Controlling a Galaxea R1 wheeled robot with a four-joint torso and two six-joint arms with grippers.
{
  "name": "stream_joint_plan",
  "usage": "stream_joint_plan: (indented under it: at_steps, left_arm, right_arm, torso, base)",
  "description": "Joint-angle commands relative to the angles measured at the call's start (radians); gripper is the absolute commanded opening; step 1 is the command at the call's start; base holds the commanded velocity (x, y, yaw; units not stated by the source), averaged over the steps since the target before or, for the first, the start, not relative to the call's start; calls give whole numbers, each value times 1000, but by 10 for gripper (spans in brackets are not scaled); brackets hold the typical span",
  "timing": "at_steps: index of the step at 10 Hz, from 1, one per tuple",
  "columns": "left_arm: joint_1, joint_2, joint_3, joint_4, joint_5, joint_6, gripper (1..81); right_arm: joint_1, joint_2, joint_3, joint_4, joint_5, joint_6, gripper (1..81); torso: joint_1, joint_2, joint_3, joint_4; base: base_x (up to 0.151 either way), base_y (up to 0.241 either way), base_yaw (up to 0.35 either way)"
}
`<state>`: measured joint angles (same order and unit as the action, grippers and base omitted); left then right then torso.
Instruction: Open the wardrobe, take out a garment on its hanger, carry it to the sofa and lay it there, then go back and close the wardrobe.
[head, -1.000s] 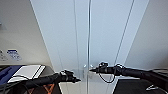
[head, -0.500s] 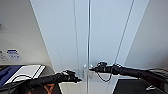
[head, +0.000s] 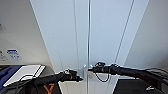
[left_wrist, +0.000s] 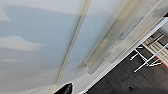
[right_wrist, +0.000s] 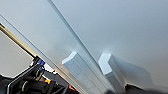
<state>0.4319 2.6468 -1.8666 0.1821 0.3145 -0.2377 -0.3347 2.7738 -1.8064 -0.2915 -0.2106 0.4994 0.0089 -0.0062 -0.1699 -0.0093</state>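
Both arms have edged closer — the left gripper (head: 79, 79) and right gripper (head: 90, 69) now flank the closed wardrobe's (head: 105, 37) handles (head: 85, 68); finger opening unclear.

wardrobe (head: 105, 37) doors: smooth white panel, satin sheen, faint reflections. handles (right_wrist: 82, 70): same white finish, matt faces, crisp edges. floor (left_wrist: 125, 77): dark, matt. Arms: black, matt casing, exposed black cabling.

Furnished indoor room, likely home mock-up; tall white wardrobe (head: 87, 37); plain walls; dark floor (left_wrist: 125, 77).
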Motion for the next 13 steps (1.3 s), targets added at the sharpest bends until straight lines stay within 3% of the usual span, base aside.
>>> stream_joint_plan:
  at_steps: [1,8,13]
  left_arm:
    - [-176,58,-55,7,8,0,811]
    - [-199,206,-218,33,6,1,811]
    - [-216,268,-235,34,0,1,811]
  right_arm:
    - [160,20,27,-8,-6,5,811]
    - [153,25,21,-11,-6,4,811]
    - [137,71,-2,-17,-4,5,811]
  torso:
    - [0,0,0,0]
    - [1,0,0,0]
    - [1,0,0,0]
  base:
    - [0,0,0]
    - [0,0,0]
    - [0,0,0]
